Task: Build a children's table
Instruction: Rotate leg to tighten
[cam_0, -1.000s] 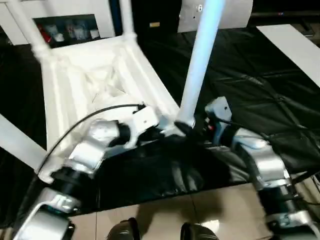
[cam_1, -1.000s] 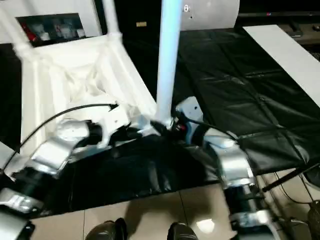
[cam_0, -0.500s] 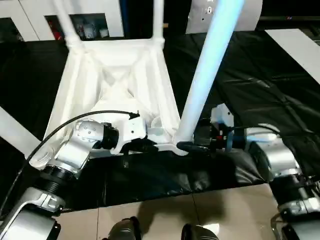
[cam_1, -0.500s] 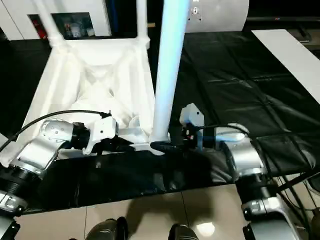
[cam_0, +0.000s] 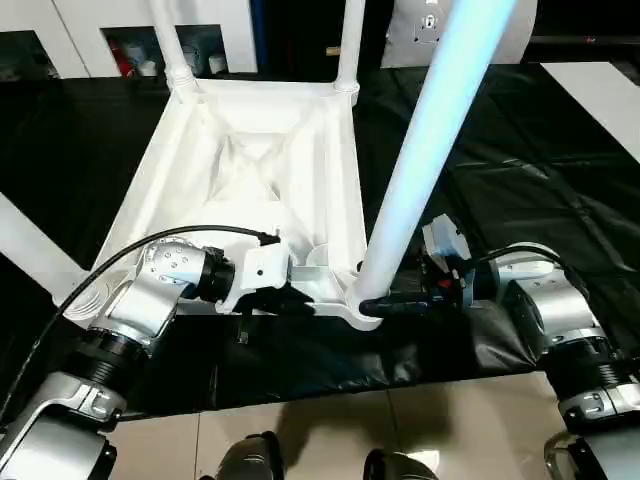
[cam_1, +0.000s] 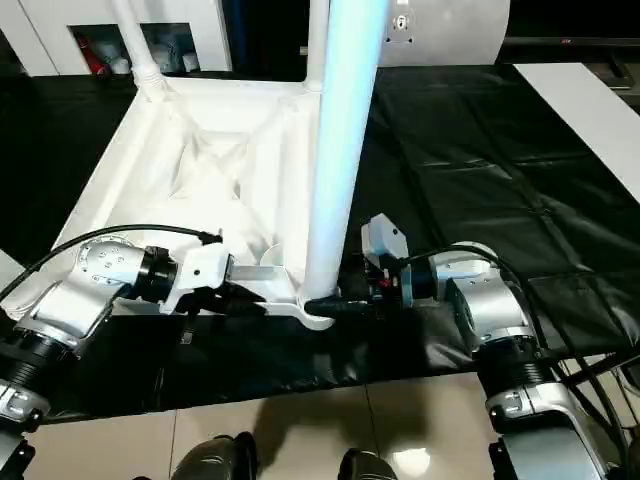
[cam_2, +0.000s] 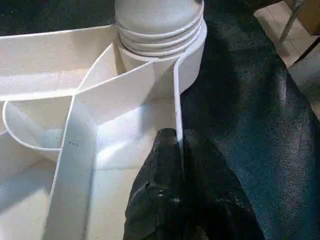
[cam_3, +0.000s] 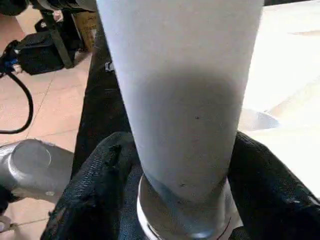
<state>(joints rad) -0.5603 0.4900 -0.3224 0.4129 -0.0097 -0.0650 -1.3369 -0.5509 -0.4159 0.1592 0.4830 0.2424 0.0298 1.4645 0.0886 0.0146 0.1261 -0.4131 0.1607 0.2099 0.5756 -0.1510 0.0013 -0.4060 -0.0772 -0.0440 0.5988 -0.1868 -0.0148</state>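
Since a second ago the right claw (cam_1: 318, 306) has narrowed around the near leg (cam_1: 338, 150), its fingers (cam_3: 100, 185) now either side of the tube's base. Left claw (cam_2: 177, 165) is pinched together on the thin rim of the children's table (cam_0: 250, 170), which lies upside down, white and ribbed, on black sheeting (cam_0: 520, 140), legs pointing up.

White table top (cam_0: 250, 170) and white legs (cam_0: 430, 150), plain; black sheet (cam_0: 520, 160), seemingly creased; silver forearms (cam_0: 150, 290).
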